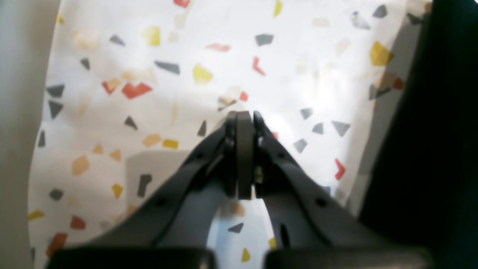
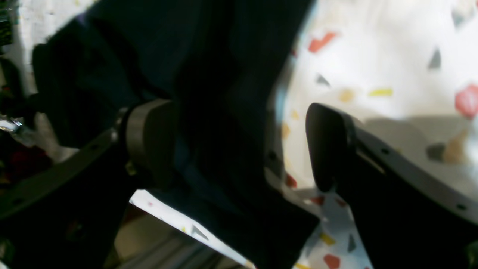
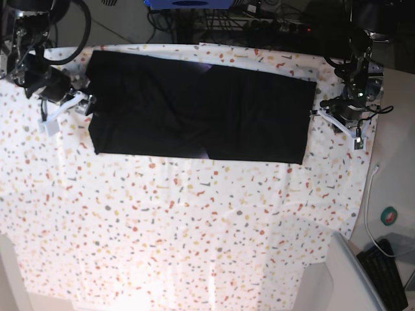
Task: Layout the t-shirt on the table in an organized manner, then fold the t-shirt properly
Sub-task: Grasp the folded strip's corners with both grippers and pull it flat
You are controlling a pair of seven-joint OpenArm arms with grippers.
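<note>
The black t-shirt [image 3: 194, 113] lies as a long flat rectangle across the far part of the speckled table [image 3: 194, 227]. My right gripper [image 3: 87, 103] is at the shirt's left edge. In the right wrist view it [image 2: 239, 145] is open, with black fabric [image 2: 209, 74] lying between its two fingers [image 2: 149, 138]. My left gripper [image 3: 319, 112] sits just off the shirt's right edge. In the left wrist view it [image 1: 244, 116] is shut and empty over the speckled cloth [image 1: 186, 74], with the shirt [image 1: 440, 130] beside it at the right.
A plain white side surface [image 3: 395, 188] with a cable, a round green object [image 3: 390, 216] and a keyboard [image 3: 389, 269] lies right of the table. Cables and equipment [image 3: 259, 19] stand behind the far edge. The table edge [image 1: 22, 149] shows at left in the left wrist view.
</note>
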